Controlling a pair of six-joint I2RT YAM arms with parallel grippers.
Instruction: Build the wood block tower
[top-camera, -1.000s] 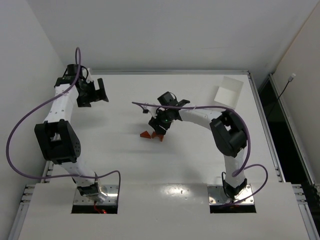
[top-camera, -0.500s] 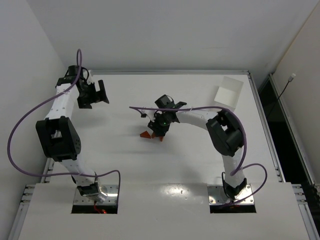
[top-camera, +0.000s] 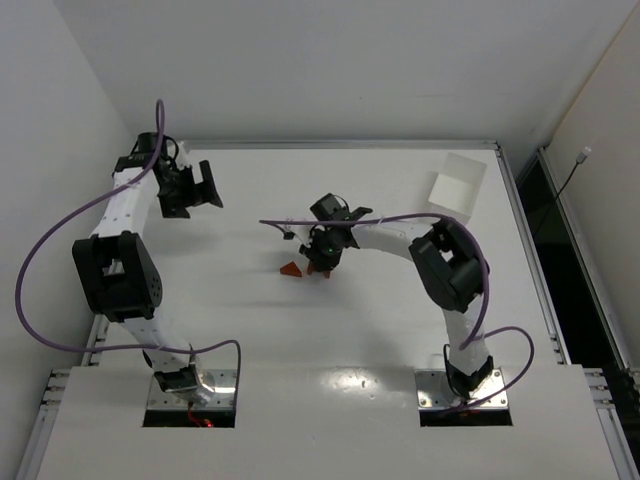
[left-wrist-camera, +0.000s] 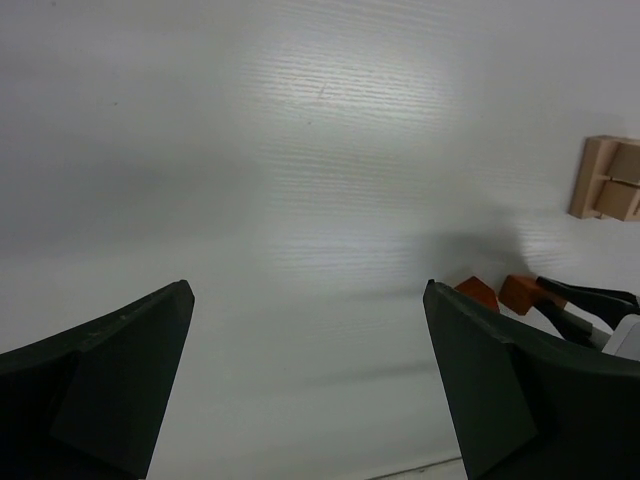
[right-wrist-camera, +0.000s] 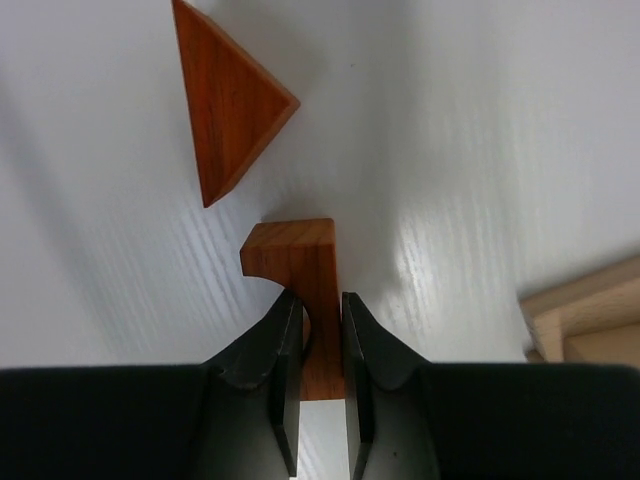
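**Blocks in hand, tower yet to rise.** Around the middle of the white table (top-camera: 380, 330), a little toward its left edge, the right gripper (right-wrist-camera: 320, 305) clamps its two dark fingers (right-wrist-camera: 265, 350) on the narrow stem of a reddish-orange notched block (right-wrist-camera: 292, 255) that lies flat on the surface. Just beyond the block, across a slim gap, lies a reddish-orange wedge (right-wrist-camera: 228, 105). A cluster of pale tan blocks (left-wrist-camera: 608, 190) sits near the pair and cannot be made out from above. Near the far left corner the left gripper (top-camera: 205, 185) hangs with its jaws spread wide and nothing between them, well apart from the blocks. A white tray (top-camera: 458, 182) stands toward the far right corner. No stacked tower shows in any view.

The pieces look like small solid wood, so they are probably light and stiff and unlikely to be crushed by a firm pinch. Their smooth faces may slide against hard fingers. The notched block is taken on its thin middle, and such a narrow hold may let it swing or twist when it is lifted. A grip across two flat, parallel faces would likely be steadier. The wedge would best be held by its two flat triangular sides, because its sloping faces would tend to squirt out of a squeeze. Pieces this light would also topple at a slight nudge once they are stacked.
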